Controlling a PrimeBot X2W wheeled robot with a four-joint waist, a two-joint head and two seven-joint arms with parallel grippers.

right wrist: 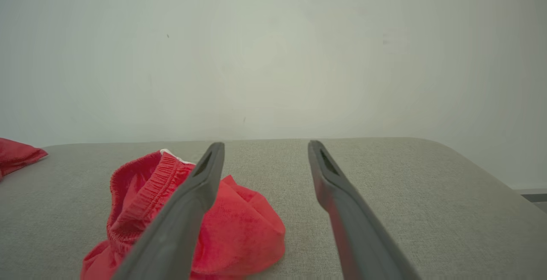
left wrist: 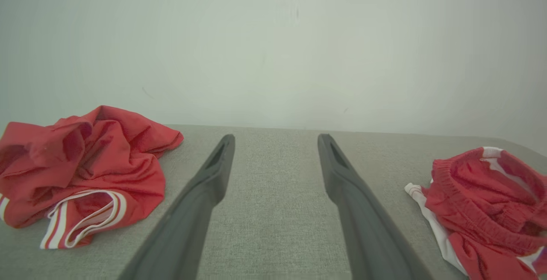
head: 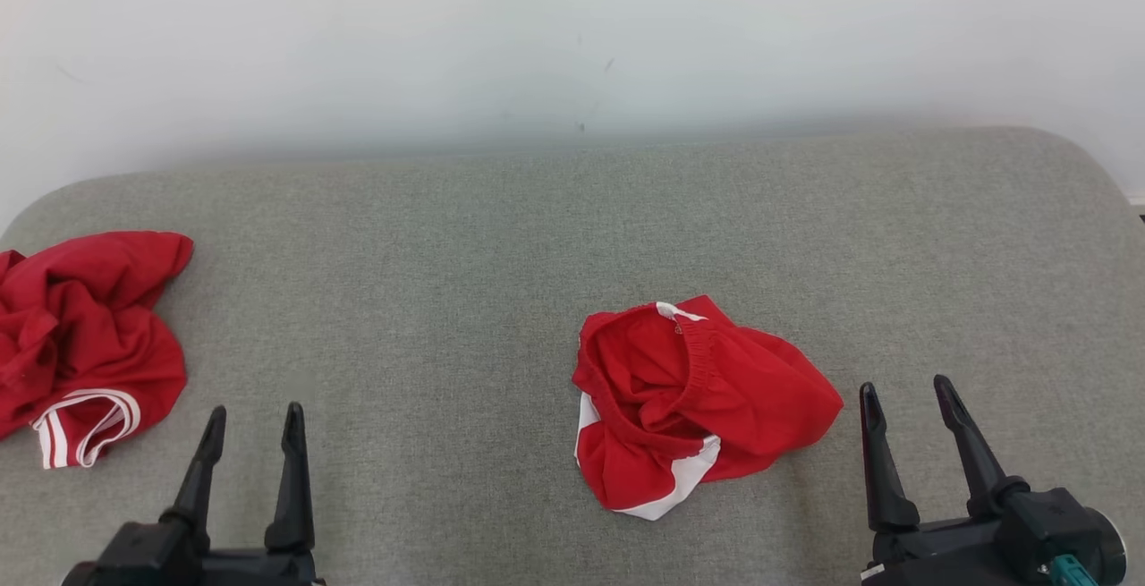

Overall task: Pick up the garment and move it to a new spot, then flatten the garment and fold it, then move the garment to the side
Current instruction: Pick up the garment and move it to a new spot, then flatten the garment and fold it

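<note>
Item 1, lower left of the frame: left gripper [head: 255, 410], dark, two-fingered, spread wide and holding nothing, tips pointing up the frame over bare covering. Judged to be parked clear of both red heaps, no pickup having begun. Item 2, lower right: right gripper [head: 903, 384], likewise splayed and empty. Its inner tip is near the right edge of the shorts but apart from them, so it is judged the better placed for a first grasp. Item 3, lower centre, slightly right: shorts [head: 707, 407], taken to be the task's garment since they lie between the grippers. Red fabric, with white panels showing at the lower edge and a white tab at the top. The gathered elastic waistband is turned up and gapes open. The rest is crumpled into a loose mound, and the legs cannot be told apart. Unflattened and unfolded, so every step of the task lies ahead. Limp by appearance; a pinch on the raised waistband would probably lift the whole piece. Item 4, left edge, mid-height: shirt [head: 85, 326], red, bunched, one opening trimmed in white stripes, partly cut by the frame. It lies well apart from the shorts, probably set aside. Item 5, lower to middle frame: pad [head: 429, 264], grey woven covering with rounded far corners, bearing all the above. Item 6, upper frame: wall [head: 572, 31], pale and plain, with a few faint marks.
</note>
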